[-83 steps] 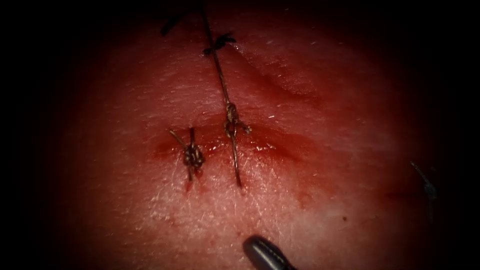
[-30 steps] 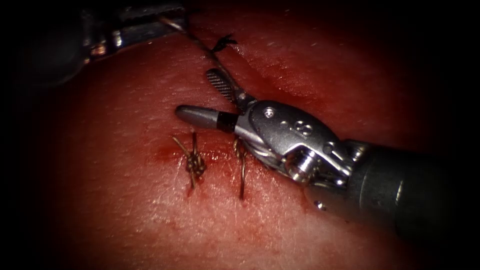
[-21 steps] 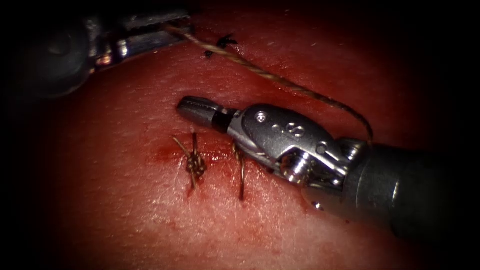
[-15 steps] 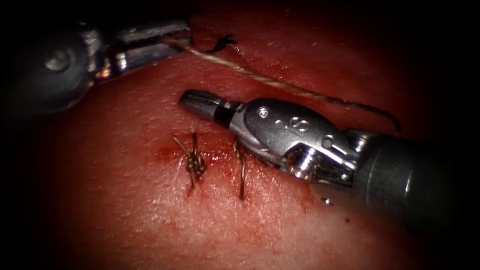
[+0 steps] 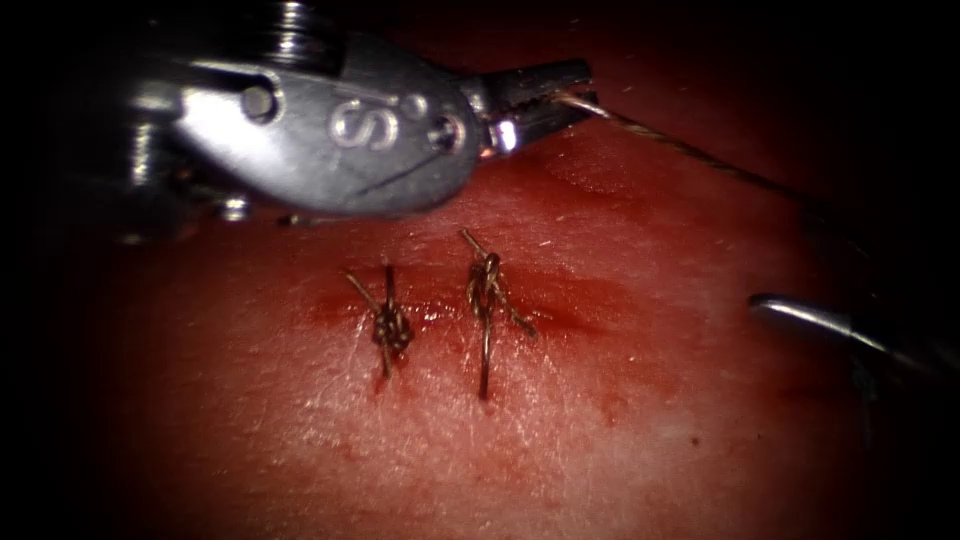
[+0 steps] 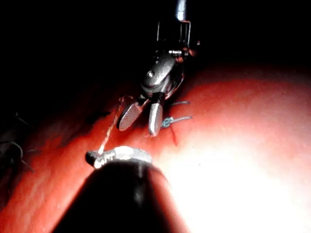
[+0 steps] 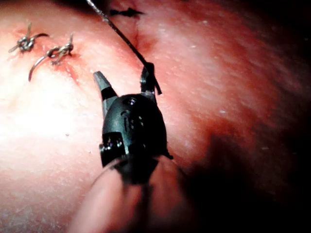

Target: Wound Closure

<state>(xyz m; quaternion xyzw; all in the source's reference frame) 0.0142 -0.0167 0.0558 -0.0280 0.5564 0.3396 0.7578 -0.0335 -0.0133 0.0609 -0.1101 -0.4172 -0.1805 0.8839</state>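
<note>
Endoscope view: the left tool reaches across above the tissue, its jaws clamped on the thread, which runs in a straight line toward the right tool. The grip looks meant to keep that strand lifted clear of the stitches. Two knots sit side by side across the cut, their short tails free of both tools.

Left wrist view: the left tool's jaws are closed on the thread, which rises toward the right tool. That tool's jaws are spread wide just beside the stitches.

Right wrist view: the right tool gapes with nothing between its jaws. The thread rests along the outside of one jaw, apparently draped there rather than gripped. A cut end lies on the tissue beyond, well apart from the knots. Where the needle is cannot be told.
</note>
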